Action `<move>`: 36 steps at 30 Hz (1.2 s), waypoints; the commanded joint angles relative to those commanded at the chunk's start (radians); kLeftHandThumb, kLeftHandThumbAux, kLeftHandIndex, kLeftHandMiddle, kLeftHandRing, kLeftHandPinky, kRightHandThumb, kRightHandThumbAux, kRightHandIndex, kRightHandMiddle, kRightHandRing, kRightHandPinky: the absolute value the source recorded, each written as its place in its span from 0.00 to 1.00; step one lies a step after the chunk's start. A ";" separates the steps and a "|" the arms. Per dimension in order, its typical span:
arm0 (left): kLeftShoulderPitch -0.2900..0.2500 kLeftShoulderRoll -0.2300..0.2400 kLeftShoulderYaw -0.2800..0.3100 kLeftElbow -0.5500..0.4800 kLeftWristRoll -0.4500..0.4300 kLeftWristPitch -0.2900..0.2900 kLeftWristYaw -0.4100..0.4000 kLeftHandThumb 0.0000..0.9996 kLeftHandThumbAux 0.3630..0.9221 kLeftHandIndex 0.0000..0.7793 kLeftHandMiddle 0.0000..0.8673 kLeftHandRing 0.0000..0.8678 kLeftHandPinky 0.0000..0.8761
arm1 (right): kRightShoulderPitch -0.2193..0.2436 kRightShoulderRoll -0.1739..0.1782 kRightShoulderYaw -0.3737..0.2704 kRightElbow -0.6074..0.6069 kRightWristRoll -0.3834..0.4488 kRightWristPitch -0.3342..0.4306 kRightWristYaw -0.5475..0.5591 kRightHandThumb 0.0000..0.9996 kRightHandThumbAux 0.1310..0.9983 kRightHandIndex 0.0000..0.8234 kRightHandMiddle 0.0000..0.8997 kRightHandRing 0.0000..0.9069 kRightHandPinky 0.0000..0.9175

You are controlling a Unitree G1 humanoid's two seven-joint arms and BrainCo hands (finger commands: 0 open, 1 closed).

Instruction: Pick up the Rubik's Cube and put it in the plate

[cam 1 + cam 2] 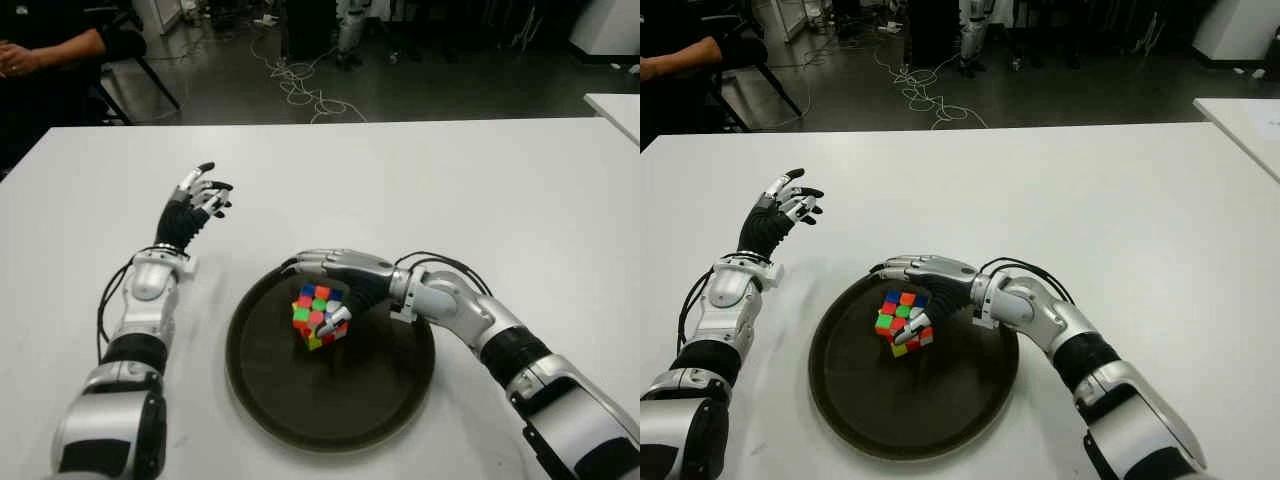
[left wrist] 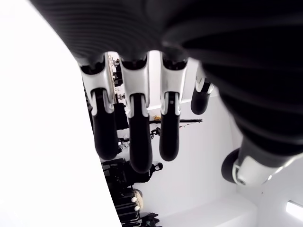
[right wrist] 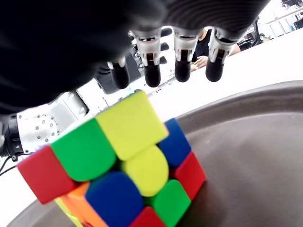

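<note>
Room, eye views: a white table [image 1: 450, 190] fills the near field; beyond it lies a dark floor with loose cables [image 1: 300, 85], and a seated person [image 1: 50, 50] shows at the far left edge.
Plate, eye views: a dark round plate [image 1: 270, 390] lies on the table near the robot, between its two arms.
Cube, eye views: the cube [image 1: 318, 314] is inside the plate, in its far half, resting flat on the plate's surface.
Right hand, eye views: the right hand [image 1: 345, 280] reaches in from the right over the plate's far rim; its palm is beside the cube and one finger comes down the cube's right side, touching it.
Left hand, eye views: the left hand [image 1: 195, 210] shows left of the plate, well apart from it, raised with its fingers loosely spread and holding nothing.
Left wrist view: the left hand's fingers [image 2: 135, 127] hang straight and slack, with only the white table and distant room clutter behind them.
Right wrist view: the cube [image 3: 118, 175] sits right beside the palm, flat on the plate [image 3: 255, 156]; the four fingertips [image 3: 182, 66] extend past it and stand apart from its far face, while the hand is open and does not grasp the cube.
</note>
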 joint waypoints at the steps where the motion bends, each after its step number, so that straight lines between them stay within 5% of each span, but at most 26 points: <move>1: 0.000 0.000 0.001 0.000 -0.001 0.001 -0.001 0.09 0.41 0.15 0.41 0.49 0.51 | 0.000 0.000 0.000 0.000 -0.002 -0.001 -0.002 0.00 0.22 0.00 0.00 0.00 0.00; 19: -0.007 0.000 0.002 0.010 -0.002 0.004 0.002 0.09 0.45 0.14 0.41 0.47 0.49 | -0.019 -0.021 -0.034 -0.017 -0.005 -0.028 -0.083 0.00 0.18 0.00 0.00 0.00 0.00; 36: -0.009 0.006 0.000 0.020 0.005 -0.018 0.002 0.10 0.41 0.16 0.41 0.49 0.52 | -0.106 -0.106 -0.187 0.097 0.092 -0.064 -0.159 0.00 0.21 0.00 0.00 0.00 0.00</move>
